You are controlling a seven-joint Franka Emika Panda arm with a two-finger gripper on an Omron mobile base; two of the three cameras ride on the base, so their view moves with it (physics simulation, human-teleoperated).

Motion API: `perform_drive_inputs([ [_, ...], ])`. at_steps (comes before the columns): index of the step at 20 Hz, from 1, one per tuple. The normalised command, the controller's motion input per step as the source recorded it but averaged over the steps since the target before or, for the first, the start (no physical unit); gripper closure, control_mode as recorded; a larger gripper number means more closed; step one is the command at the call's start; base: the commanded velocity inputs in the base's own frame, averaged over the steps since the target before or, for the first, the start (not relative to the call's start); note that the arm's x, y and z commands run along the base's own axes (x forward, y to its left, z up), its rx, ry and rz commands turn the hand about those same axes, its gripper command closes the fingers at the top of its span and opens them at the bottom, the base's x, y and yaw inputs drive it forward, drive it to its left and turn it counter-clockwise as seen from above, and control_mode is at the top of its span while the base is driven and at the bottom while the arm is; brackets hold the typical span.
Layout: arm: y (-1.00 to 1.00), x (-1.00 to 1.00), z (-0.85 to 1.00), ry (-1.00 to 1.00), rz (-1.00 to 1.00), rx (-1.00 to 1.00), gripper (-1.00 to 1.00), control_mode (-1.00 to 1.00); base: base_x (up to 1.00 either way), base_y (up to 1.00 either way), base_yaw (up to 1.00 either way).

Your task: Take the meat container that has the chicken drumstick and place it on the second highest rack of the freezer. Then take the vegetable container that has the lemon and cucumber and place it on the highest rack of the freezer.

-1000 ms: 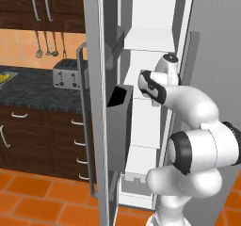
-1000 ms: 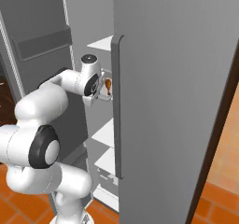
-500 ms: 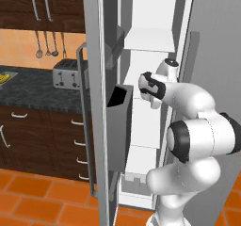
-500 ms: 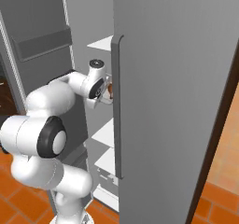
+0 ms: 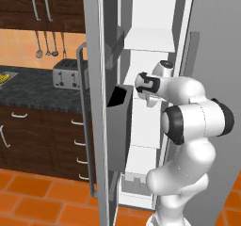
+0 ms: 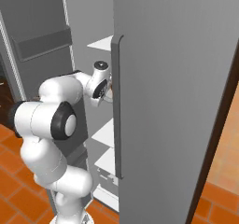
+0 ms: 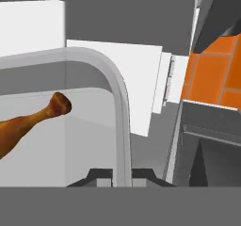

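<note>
A clear grey meat container (image 7: pixel 113 79) fills the left of the hand view, and the orange-brown chicken drumstick (image 7: pixel 28 121) lies in it at the left. My gripper (image 7: pixel 123 175) is shut on the container's curved rim. In the base views my hand (image 5: pixel 148 92) (image 6: pixel 101 84) is reaching into the open freezer, below the highest rack (image 5: pixel 150 36) (image 6: pixel 102 43). A lower white rack (image 6: pixel 105 132) sits well beneath the hand. The rack right under the container is hidden by the arm and the door. The lemon, cucumber and their container are out of view.
The open freezer door on the left carries grey bins (image 5: pixel 117 121) close to my forearm. The closed grey fridge door (image 6: pixel 172 78) stands right of the hand. A toaster (image 5: pixel 66 73) sits on the dark counter (image 5: pixel 28 86). Orange floor tiles (image 7: pixel 212 79) show below.
The elbow has swung up and the arm has folded closer to the freezer. The hand has shifted only slightly, still gripping the container.
</note>
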Motion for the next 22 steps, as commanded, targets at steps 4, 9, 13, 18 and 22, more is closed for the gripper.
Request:
perform_drive_inputs([
  [4, 0.00, 0.67, 0.00, 0.08, 0.00, 0.00, 1.00, -1.00, 0.00, 0.00, 0.00],
  [9, 0.00, 0.42, -0.13, 0.11, 0.00, 0.01, 1.00, -1.00, 0.00, 0.00, 0.00],
  [13, 0.00, 0.31, -0.24, 0.08, -0.01, 0.01, 1.00, -1.00, 0.00, 0.00, 0.00],
  [18, -0.02, 0.52, -0.15, 0.03, -0.03, 0.02, 1.00, -1.00, 0.00, 0.00, 0.00],
  [22, -0.09, 0.53, -0.24, 0.00, -0.03, 0.00, 1.00, -1.00, 0.00, 0.00, 0.00],
])
